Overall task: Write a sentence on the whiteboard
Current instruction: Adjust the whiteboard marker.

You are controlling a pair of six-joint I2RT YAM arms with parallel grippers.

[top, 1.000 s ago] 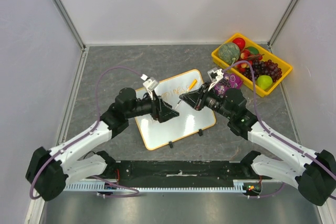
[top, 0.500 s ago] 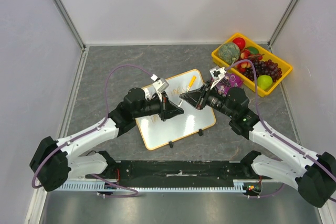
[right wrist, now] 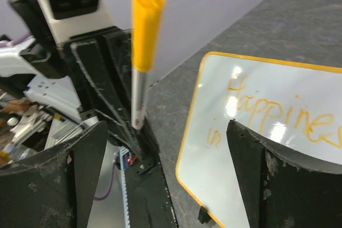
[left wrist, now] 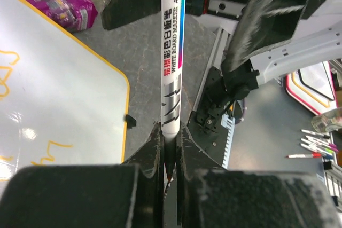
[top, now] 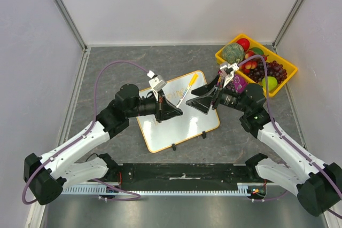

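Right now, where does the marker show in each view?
Top external: marker slants over the whiteboard, between the arms.
Left wrist: marker upright at centre, clamped in the left gripper.
Right wrist: marker upright left of centre, yellow cap up.
Shared landmark: the whiteboard's orange rim, in all three views.

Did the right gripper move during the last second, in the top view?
Yes. The right gripper has pulled back rightward, toward the yellow fruit tray, and now covers less of the whiteboard, which has not shifted.

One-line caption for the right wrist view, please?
Open right gripper faces the yellow-capped marker clamped in the left gripper, orange sentence on the whiteboard at right.
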